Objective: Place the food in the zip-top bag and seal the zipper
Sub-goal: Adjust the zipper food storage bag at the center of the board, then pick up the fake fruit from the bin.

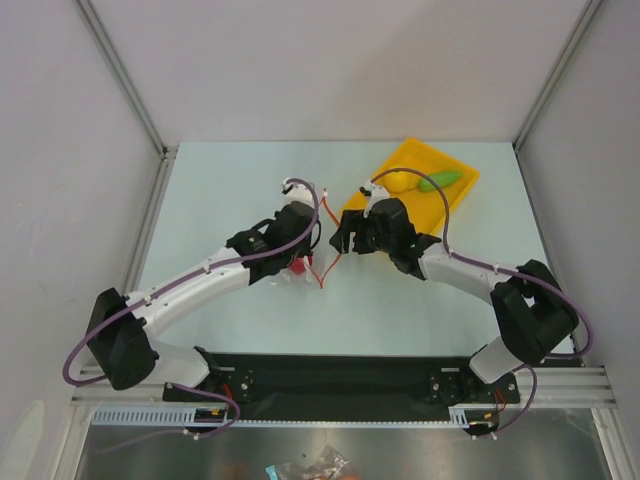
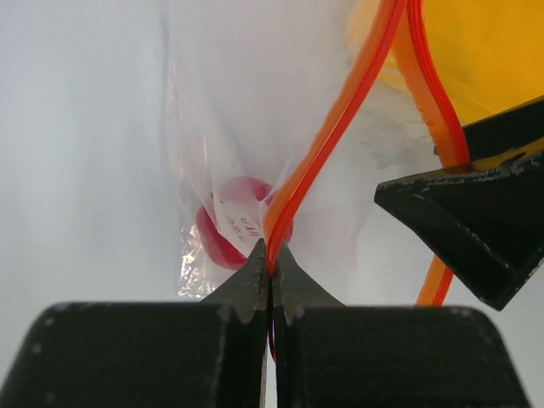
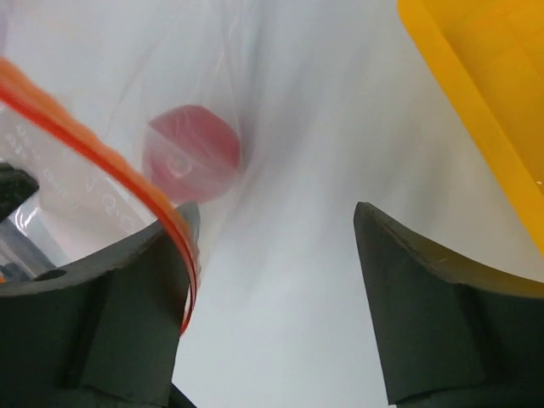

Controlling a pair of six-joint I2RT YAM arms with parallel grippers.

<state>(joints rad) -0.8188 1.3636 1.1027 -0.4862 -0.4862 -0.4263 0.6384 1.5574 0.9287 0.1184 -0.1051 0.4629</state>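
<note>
Orange zipper point(image 1: 322, 282) sags between my arms up top, lemon point(image 1: 398, 181) and crosswise green vegetable point(image 1: 441, 180) on the yellow tray point(image 1: 455, 202); left wrist: left gripper point(image 2: 270, 270) clamped on it, red fruit point(image 2: 242, 187) in the zip-top bag point(image 2: 229, 102) behind a label point(image 2: 240, 226) I can't read; right wrist: right gripper point(image 3: 276, 225) spread wide, strip touching one finger point(image 3: 127, 297).

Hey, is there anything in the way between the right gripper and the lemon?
Nothing visible blocks it. The lemon lies uncovered in the yellow tray, beside the green vegetable. Only the tray's low rim lies between it and the open right gripper.
</note>
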